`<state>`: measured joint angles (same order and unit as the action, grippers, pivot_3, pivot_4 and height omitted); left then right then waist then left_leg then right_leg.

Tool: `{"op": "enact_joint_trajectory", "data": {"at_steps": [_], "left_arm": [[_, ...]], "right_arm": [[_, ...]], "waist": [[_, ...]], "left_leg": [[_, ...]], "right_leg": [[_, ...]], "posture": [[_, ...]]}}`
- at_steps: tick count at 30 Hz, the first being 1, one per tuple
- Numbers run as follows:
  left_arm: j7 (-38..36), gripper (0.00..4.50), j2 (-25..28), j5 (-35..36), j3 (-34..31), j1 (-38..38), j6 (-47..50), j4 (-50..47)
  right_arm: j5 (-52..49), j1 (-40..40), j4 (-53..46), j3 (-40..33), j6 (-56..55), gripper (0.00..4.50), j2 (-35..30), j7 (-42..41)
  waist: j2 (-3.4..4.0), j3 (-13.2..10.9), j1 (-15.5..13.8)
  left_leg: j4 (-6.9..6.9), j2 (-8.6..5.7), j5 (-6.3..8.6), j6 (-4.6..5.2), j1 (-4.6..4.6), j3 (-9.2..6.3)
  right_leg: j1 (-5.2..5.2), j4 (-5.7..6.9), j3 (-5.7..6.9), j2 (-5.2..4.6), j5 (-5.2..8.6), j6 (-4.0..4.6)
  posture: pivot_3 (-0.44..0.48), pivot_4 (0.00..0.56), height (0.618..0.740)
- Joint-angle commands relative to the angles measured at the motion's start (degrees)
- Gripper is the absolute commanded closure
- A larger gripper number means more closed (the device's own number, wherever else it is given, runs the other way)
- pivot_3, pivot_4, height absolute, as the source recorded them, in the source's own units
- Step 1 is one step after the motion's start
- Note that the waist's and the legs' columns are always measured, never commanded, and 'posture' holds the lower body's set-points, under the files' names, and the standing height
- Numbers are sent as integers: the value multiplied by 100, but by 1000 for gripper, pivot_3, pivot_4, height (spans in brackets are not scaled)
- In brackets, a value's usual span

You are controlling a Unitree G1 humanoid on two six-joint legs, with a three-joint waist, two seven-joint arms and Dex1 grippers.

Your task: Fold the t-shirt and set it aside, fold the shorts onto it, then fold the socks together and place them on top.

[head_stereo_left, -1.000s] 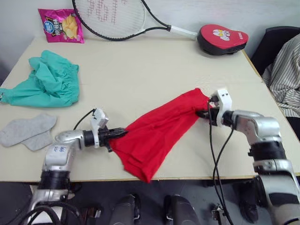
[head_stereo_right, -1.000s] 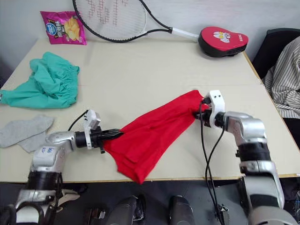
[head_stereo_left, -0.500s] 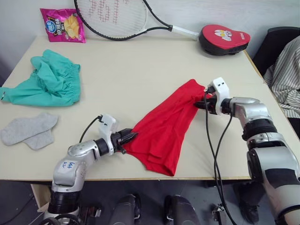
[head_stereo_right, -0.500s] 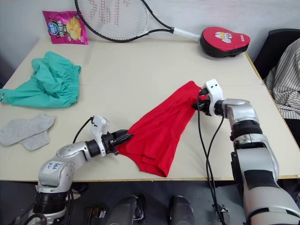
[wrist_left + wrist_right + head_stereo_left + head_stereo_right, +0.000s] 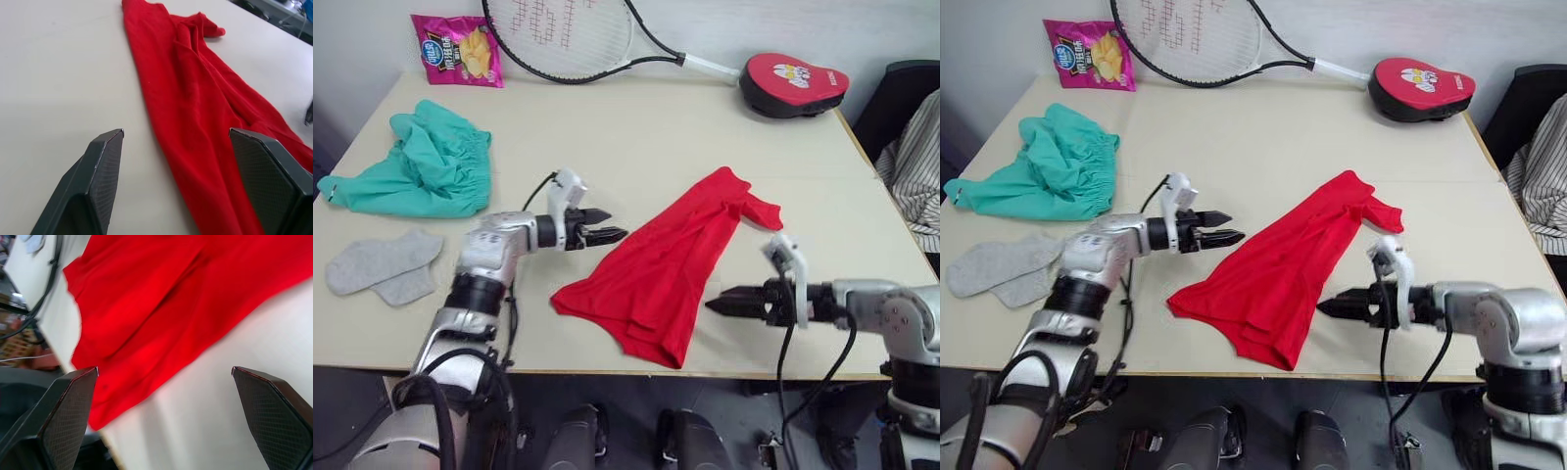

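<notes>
— Where does the t-shirt (image 5: 662, 271) lie?
— Spread loosely on the table (image 5: 636, 137), a long crumpled red strip running from the near edge, a little left of centre, up and to the right towards the middle. Its near end bunches into folds right at the table's front edge; the far end tapers into a twisted bit of cloth.

— And the grippers?
— The left gripper (image 5: 607, 236) hovers just left of the t-shirt's middle, pointing right at it, fingers spread wide and holding nothing. In the left wrist view its two fingers (image 5: 102, 176) stand well apart, with bare table and the red cloth between them. The right gripper (image 5: 724, 304) sits near the front edge, just right of the t-shirt's near half, pointing left at it. In the right wrist view its jaws are also wide, empty, with the cloth ahead of them.

— The other clothes?
— The shorts (image 5: 416, 168) are a teal heap at the far left of the table. The socks (image 5: 382, 264) lie flat nearer and further left, one partly over the other, well apart from the t-shirt.

— Anything else on the table?
— Along the far edge: a pink crisp packet (image 5: 458, 49) at the left, a tennis racket (image 5: 578, 39) beside it, and a red padded case (image 5: 793, 83) at the right, by the racket's handle. A person's striped sleeve (image 5: 913, 166) shows at the right edge.
</notes>
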<state>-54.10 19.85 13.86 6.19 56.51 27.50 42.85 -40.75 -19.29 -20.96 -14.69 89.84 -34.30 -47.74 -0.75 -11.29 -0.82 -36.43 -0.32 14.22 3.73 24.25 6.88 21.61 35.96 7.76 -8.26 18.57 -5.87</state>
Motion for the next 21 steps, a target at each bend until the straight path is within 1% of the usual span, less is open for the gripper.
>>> {"op": "enact_joint_trajectory", "data": {"at_steps": [1,3,5,8,9,10,12,16,21], "left_arm": [[46,886,-322,-380,84,573,-611,1213],[203,886,-502,-559,77,827,-923,1775],[298,886,-618,-635,4,1006,-1042,2162],[338,886,-817,-353,-453,1304,-675,2590],[335,886,-840,-458,-424,1336,-745,2653],[327,886,-863,-567,-392,1353,-804,2702],[277,1282,-900,-698,-359,1369,-878,2757],[326,2359,-986,-835,-378,1349,-1037,2797],[423,3953,-1033,-886,-481,1280,-1169,2776]], "right_arm": [[-268,216,-664,-27,264,52,169,351],[-270,285,-659,30,265,52,339,598],[-253,274,-616,33,266,52,509,786],[-208,233,-544,59,265,52,913,1091],[-229,234,-535,87,265,52,1008,1145],[-235,241,-531,114,265,223,1098,1201],[-229,254,-527,156,260,588,1206,1295],[-250,265,-482,236,166,1877,1367,1455],[-312,254,-452,197,141,3640,1443,1563]], "waist": [[-1,-1,-18],[-2,-1,-21],[-6,2,-25],[-11,5,-6],[-12,5,2],[-12,5,14],[-12,6,43],[-12,6,85],[-12,5,89]], "left_leg": [[0,0,0,0,1,-1],[-2,0,2,4,1,-1],[-4,0,4,6,0,1],[-5,1,5,7,-4,0],[-5,1,5,7,-4,-1],[-5,1,5,7,-5,-2],[-5,1,5,7,-5,-2],[0,1,5,6,-4,-2],[-1,0,5,7,0,0]], "right_leg": [[0,-1,1,2,0,0],[0,-3,0,1,0,0],[-1,-4,-1,-2,-1,-1],[0,-9,-2,-5,-1,-1],[0,-8,-1,-5,-1,-1],[1,-7,-1,-5,-1,-1],[1,1,-1,-4,-1,-1],[1,6,0,0,-1,-1],[2,2,0,2,-1,-1]], "posture": [[0,150,740],[0,150,740],[0,150,740],[0,150,740],[0,150,740],[0,150,740],[0,150,740],[0,150,740],[0,150,740]]}}
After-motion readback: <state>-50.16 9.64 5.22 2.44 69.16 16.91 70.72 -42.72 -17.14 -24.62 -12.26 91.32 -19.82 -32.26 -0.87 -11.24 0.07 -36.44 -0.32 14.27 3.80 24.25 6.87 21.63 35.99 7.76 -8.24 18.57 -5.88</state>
